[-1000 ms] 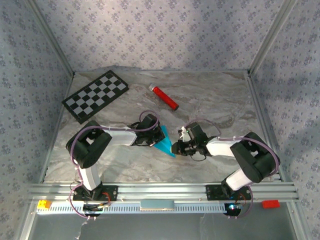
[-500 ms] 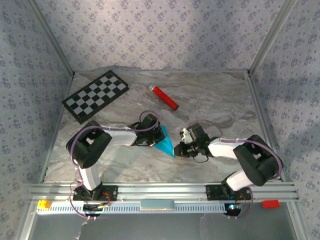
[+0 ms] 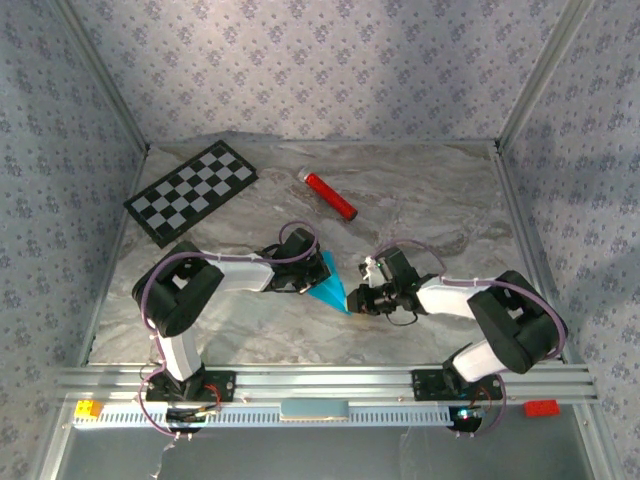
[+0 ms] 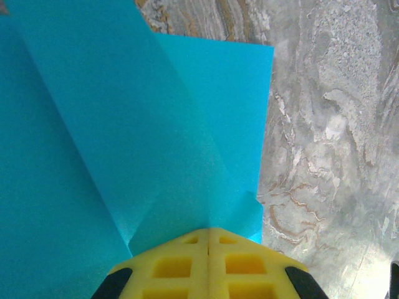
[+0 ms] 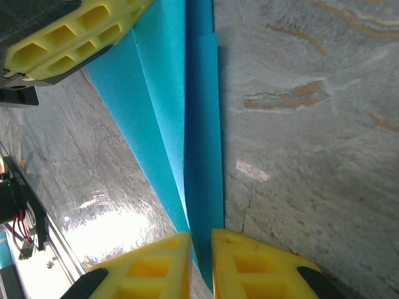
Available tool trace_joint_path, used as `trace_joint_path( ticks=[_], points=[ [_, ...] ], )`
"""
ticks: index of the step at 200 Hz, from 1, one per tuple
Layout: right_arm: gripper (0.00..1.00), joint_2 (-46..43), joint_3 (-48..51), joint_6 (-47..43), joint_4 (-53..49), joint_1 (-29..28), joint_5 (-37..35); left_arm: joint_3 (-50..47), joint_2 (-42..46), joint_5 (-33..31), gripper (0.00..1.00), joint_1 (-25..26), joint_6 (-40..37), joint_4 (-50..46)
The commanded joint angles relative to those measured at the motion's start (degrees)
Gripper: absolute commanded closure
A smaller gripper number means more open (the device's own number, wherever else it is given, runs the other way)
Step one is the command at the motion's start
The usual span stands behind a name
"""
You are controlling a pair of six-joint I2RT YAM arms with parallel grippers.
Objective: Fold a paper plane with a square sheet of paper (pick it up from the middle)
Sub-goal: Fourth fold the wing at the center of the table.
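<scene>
The sheet of paper [image 3: 329, 284] is cyan-blue and folded into a narrow pointed wedge, lying mid-table between the two arms. My left gripper [image 3: 309, 283] is shut, its yellow tips [image 4: 207, 232] resting on the paper [image 4: 124, 124] where several creases meet. From the right, my right gripper [image 3: 352, 298] reaches the wedge's point. Its jaws [image 5: 201, 240] stand a narrow gap apart, with an upright flap of the paper [image 5: 202, 124] running between them. The left gripper's fingers [image 5: 68, 37] show at the far end of the paper.
A red cylinder [image 3: 330, 196] lies behind the paper, toward the back of the marble table [image 3: 440, 200]. A black-and-white checkerboard [image 3: 192, 190] sits at the back left. Metal frame rails [image 3: 320, 378] run along the near edge.
My right arm has shifted slightly to the right and its gripper has settled at the paper's point. The left arm and the paper have stayed put.
</scene>
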State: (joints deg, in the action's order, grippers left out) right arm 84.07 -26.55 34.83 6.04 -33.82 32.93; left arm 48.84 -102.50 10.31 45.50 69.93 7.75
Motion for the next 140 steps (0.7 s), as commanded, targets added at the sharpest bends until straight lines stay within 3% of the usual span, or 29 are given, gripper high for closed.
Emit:
trace_joint_path(
  ticks=[1, 93, 140],
  points=[
    [0.84, -0.2, 1.8, -1.5, -9.4, 0.1, -1.9, -0.7, -2.1, -1.1, 0.99, 0.0, 0.2, -4.5],
    [0.92, -0.8, 2.7, -1.6, -10.0, 0.2, -2.7, -0.8, -2.2, -1.1, 0.99, 0.1, 0.4, -4.3],
    [0.82, -6.0, -0.5, 0.7, -11.0, 0.3, -2.2, -1.0, -2.0, -1.1, 0.99, 0.1, 0.2, -4.5]
  ],
)
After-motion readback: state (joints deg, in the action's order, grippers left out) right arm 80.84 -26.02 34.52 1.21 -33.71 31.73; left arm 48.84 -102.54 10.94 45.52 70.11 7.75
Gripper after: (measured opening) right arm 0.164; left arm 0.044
